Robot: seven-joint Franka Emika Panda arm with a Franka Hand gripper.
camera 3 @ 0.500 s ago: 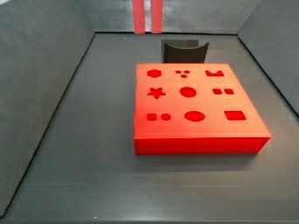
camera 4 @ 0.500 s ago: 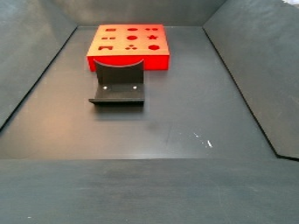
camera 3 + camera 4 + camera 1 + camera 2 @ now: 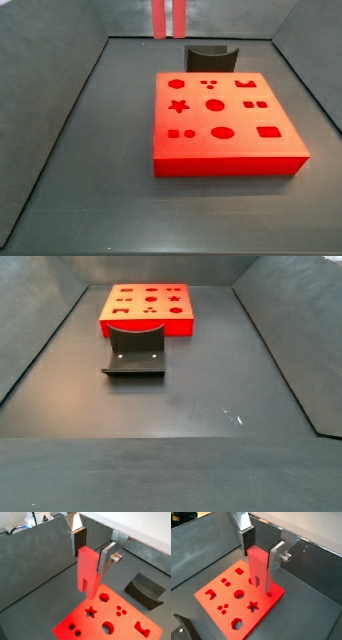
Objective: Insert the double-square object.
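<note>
One long, slim red double-square bar (image 3: 87, 568) is visible, one big flat red block with shaped holes (image 3: 222, 122), and one dark L-shaped fixture (image 3: 135, 352). The bar hangs with its long axis upright, its free end pointing down toward the block, above it in both wrist views. The gripper (image 3: 261, 548) is raised over the block, its two flat silver fingers (image 3: 278, 554) pinching the bar's upper part. In a side view only the bar's lower end (image 3: 167, 18) shows at the top edge.
</note>
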